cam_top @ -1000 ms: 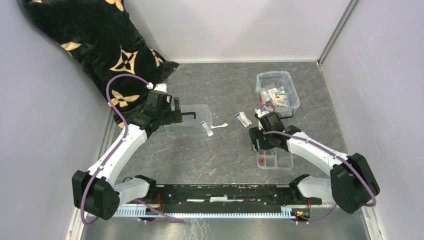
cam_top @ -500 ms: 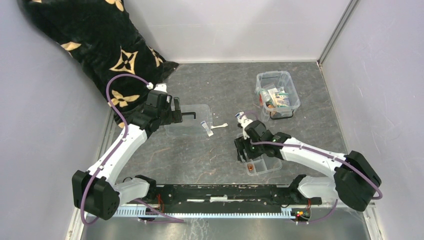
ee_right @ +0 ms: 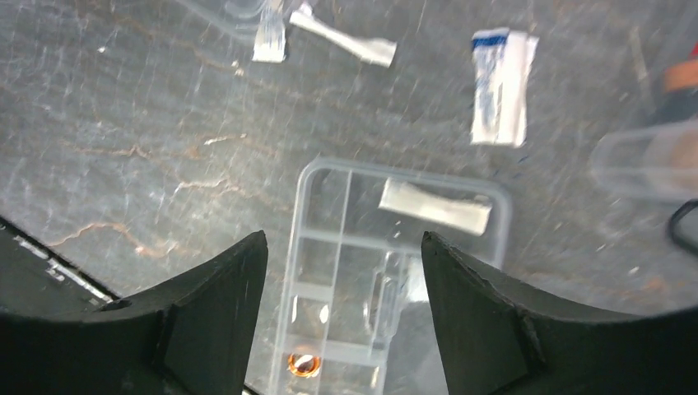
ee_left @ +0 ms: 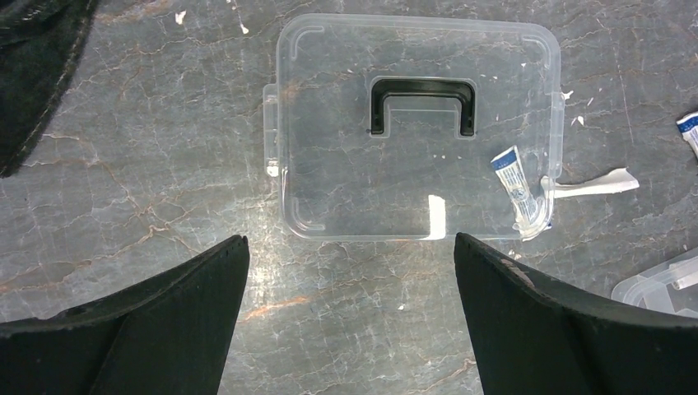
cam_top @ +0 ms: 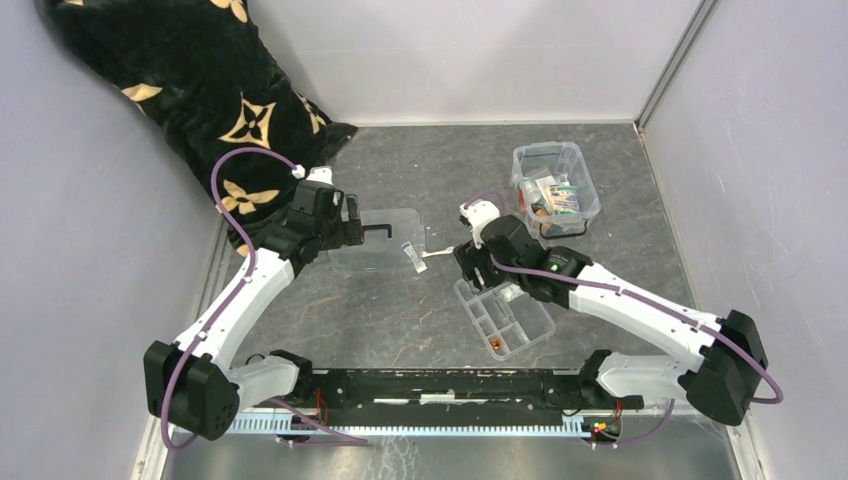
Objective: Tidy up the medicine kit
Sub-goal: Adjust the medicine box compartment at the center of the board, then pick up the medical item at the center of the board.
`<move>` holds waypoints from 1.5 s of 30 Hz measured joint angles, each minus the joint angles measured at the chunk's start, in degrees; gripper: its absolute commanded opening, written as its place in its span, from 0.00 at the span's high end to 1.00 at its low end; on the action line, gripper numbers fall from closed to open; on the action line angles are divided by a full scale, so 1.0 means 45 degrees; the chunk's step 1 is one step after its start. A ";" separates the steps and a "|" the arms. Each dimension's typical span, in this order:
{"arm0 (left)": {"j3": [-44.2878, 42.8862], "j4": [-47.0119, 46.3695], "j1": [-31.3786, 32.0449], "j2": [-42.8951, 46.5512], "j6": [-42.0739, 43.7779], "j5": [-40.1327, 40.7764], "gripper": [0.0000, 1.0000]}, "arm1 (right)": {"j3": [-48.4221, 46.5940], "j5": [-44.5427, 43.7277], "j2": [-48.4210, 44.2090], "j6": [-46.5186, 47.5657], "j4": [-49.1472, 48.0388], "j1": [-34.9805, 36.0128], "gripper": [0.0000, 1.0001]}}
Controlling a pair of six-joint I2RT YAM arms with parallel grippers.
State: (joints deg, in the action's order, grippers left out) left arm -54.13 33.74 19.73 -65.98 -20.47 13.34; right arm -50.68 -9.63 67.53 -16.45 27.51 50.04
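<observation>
The medicine kit's clear box [cam_top: 530,156] stands at the back right, several packets inside. Its flat lid [cam_top: 392,258] [ee_left: 411,181] with the black handle [ee_left: 422,85] lies left of centre. My left gripper [cam_top: 352,225] [ee_left: 350,239] hovers open over the lid's near edge, touching nothing. A shallow clear divided tray [cam_top: 520,320] [ee_right: 329,206] lies at centre, an orange ring [ee_right: 303,363] and a white sachet [ee_right: 435,207] in its cells. My right gripper [cam_top: 475,268] [ee_right: 344,239] has its fingers open above the tray's end.
A blue-tipped sachet [ee_left: 517,183] rests on the lid's right edge, a white strip [ee_left: 597,184] beside it. Another sachet [ee_right: 499,86] lies beyond the tray. A black gold-patterned cushion [cam_top: 190,80] fills the back left corner. Grey walls close three sides.
My right gripper has swept left and towards the back, and the divided tray has moved with it and swung round to a diagonal. The left arm has stayed still.
</observation>
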 measured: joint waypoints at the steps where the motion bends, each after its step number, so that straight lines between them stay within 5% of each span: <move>1: 0.0000 0.0000 0.0000 0.0005 0.0000 0.0019 0.00 | -0.0238 -0.0141 0.0126 0.0369 -0.0019 -0.0044 0.31; 23: 0.0146 0.0117 0.0000 0.1991 -0.0015 0.2701 0.00 | -0.4867 0.2948 0.7543 1.0433 -0.0923 -0.0874 0.42; 45: 0.0238 0.0107 0.0000 0.2191 -0.0015 0.3147 0.00 | -0.6499 0.3555 1.0423 1.2682 0.0151 -0.0889 0.55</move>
State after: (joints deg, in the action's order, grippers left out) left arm -53.06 34.22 19.73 -56.12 -20.53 27.51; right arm -79.92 6.37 114.43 40.62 28.18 46.04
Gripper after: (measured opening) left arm 0.996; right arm 0.485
